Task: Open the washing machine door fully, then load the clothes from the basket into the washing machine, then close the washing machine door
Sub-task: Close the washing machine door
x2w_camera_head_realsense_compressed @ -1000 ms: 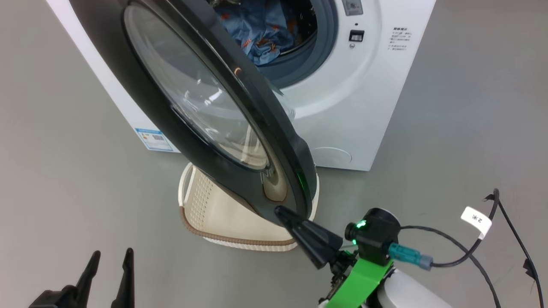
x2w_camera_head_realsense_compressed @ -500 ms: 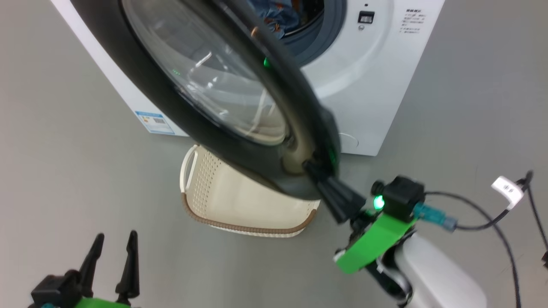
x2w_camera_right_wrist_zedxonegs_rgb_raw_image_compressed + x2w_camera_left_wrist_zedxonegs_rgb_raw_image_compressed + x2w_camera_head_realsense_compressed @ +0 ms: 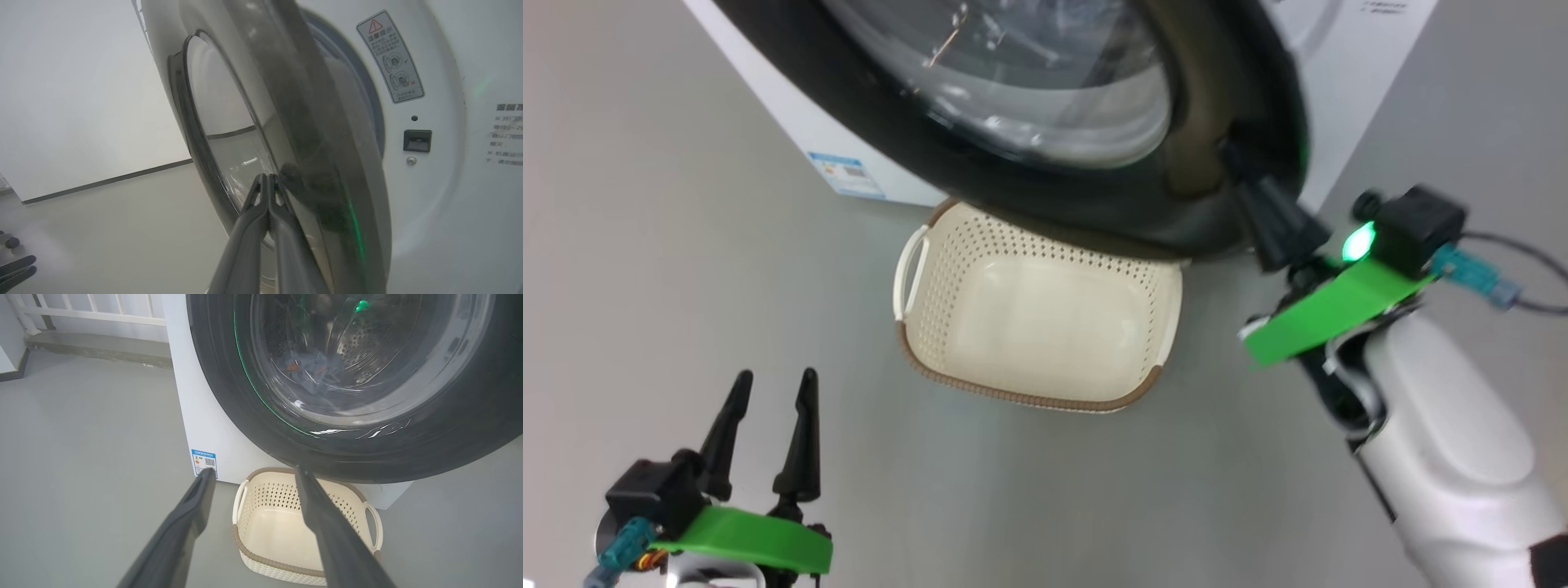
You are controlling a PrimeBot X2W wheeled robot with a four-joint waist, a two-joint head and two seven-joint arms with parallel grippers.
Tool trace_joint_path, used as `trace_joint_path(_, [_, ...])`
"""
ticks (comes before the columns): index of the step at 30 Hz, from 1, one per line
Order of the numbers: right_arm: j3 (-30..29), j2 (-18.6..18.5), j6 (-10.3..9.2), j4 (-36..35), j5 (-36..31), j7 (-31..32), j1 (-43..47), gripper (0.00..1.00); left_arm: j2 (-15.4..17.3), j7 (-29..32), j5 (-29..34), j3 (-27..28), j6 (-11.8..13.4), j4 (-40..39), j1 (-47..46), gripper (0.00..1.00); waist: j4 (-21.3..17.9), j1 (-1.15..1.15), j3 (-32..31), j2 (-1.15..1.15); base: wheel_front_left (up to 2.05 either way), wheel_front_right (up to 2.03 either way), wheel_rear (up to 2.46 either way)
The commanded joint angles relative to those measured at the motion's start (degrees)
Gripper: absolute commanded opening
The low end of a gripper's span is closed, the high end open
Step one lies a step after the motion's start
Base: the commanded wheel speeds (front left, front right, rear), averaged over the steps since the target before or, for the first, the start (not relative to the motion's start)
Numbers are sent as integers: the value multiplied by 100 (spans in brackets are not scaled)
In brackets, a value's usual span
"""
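Head view: the washing machine door (image 3: 1045, 204) is hanging over the far rim of the basket (image 3: 931, 327). Both arms are showing at once, with the left hand (image 3: 775, 377) low at the near left and the right hand (image 3: 1233, 155) up at the door's right edge.
Left wrist view: this one is looking straight through the door's glass at the clothes (image 3: 314, 369), a blue bundle with orange specks lying in the perforated steel drum (image 3: 359, 339).
Right wrist view: here the door is showing nearly edge-on, standing at an angle off the front of the washing machine (image 3: 441, 183). The grey-blue gasket (image 3: 367, 94), a warning sticker (image 3: 390, 57) and the latch slot (image 3: 416, 141) are peeking out beside it.
Right hand: its fingers are pressing flat together, clenched on themselves, with the tips resting against the door beside its glass.
Left hand: its fingers are standing spread, released and gripping nothing, pointing toward the basket but apart from it.
Floor: a smooth grey floor (image 3: 686, 286) is carrying everything. A white railing (image 3: 81, 306) is running along its far edge, left of the machine in the left wrist view.
Basket: it is sitting on the floor right at the machine's foot, under the door and near the blue label sticker (image 3: 847, 174), with its cream bottom showing bare.
Washing machine: it is holding the clothes in its drum.
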Motion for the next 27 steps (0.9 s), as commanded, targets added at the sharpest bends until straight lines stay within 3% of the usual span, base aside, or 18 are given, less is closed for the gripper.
trace_joint_path(1, [-102,24,8,-67,-57,-27,-211,0,101,-37,23,182,-14,-174,-191,100,171,0,188,0,0,0,0])
trace_joint_path(15, [-923,-98,8,427,-224,-27,-1161,0,-25,-37,22,9,-14,-262,-431,100,511,0,570,0,0,0,0])
trace_joint_path(27, [-1568,29,8,691,-491,-27,-1831,0,-65,-37,3,-118,-14,-308,-594,100,665,0,774,0,0,0,0])
